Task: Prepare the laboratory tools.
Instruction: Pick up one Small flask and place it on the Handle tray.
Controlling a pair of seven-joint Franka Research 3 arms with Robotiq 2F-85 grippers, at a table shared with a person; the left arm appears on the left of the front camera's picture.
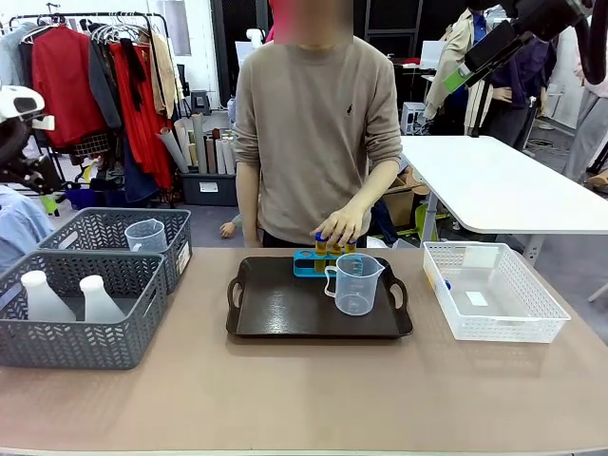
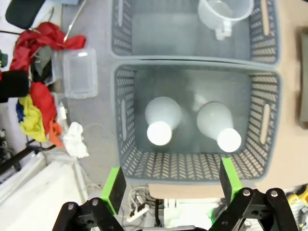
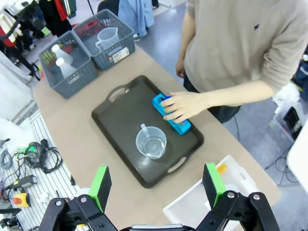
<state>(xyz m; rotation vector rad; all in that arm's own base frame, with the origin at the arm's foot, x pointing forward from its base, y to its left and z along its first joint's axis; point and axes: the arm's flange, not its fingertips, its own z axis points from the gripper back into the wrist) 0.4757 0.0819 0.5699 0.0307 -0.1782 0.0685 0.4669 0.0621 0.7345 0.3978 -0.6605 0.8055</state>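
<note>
Our left gripper point(image 2: 171, 187) hangs wide open above the near grey basket point(image 2: 126, 120), where two conical flasks point(image 2: 161, 120) stand apart from its walls; our right gripper point(image 3: 156, 185) is equally open high over the tabletop point(image 1: 285, 399). On the tray point(image 1: 275, 306) the beaker point(image 1: 356, 283) stands near the right handle and the blue tube rack point(image 1: 304, 263) lies along the far rim under the person's hand point(image 1: 340, 226), leaving the left half bare.

No text, number or brand is legible in any view.
A white label point(image 1: 182, 256) on the far grey basket point(image 1: 95, 228), a white slip point(image 1: 477, 298) on the floor of the white basket point(image 1: 494, 332), and a small dark emblem point(image 1: 348, 109) on the person's sweater point(image 1: 304, 142) are too small to read; any scale on the clear measuring beaker point(image 1: 356, 285) is too faint to make out.
</note>
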